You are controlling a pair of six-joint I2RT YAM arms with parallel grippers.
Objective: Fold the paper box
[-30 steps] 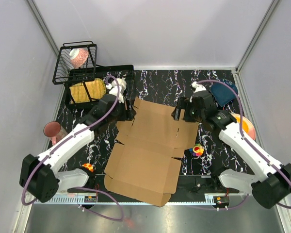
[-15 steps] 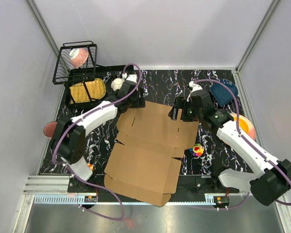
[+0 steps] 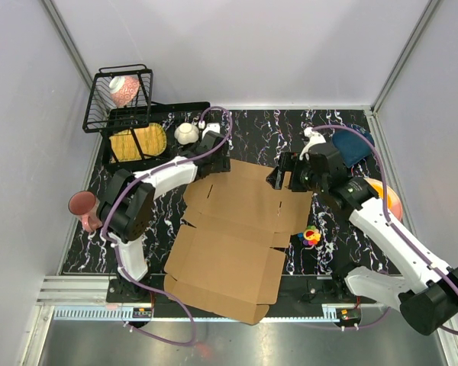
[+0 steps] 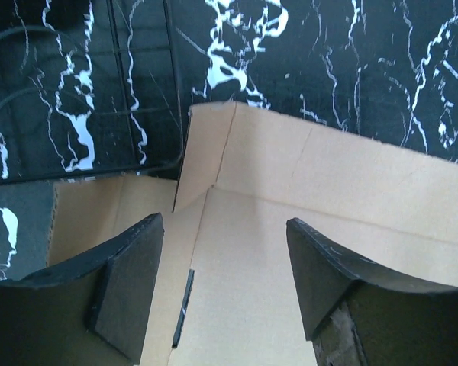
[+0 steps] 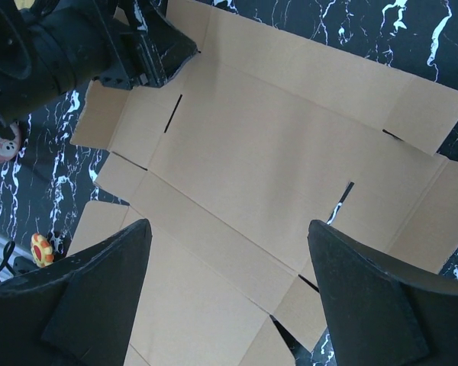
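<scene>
Black laminate veined with white forms the worktop [image 3: 259,130], closed in by plain white walls [image 3: 237,46] on the left, far and right sides, with a metal rail [image 3: 76,293] along the near edge. The paper box [image 3: 240,221] lies opened out flat in the middle, a brown corrugated sheet with its creases and slots showing. Its near panel reaches past the worktop's near edge and over the rail, between the two arm bases.

The left fingers [image 3: 215,162] hang spread above the sheet's far-left corner, gripping nothing. The right fingers [image 3: 279,178] are spread wide as well, above the sheet's far-right part.

The far-left corner is crowded: a black wire basket [image 3: 118,99], a yellow pad [image 3: 137,141] and a white cup [image 3: 187,133] just beyond the left wrist. A pink cup [image 3: 82,206] stands at the left edge. On the right, a dark blue item [image 3: 355,145] sits in the far corner and an orange plate [image 3: 391,200] lies partly hidden under the right arm. A small multicoloured toy [image 3: 311,235] sits just beside the box's right edge.

Bare surface shows in two places — the far strip between the sheet and the back wall, and a band to the left of the sheet.
</scene>
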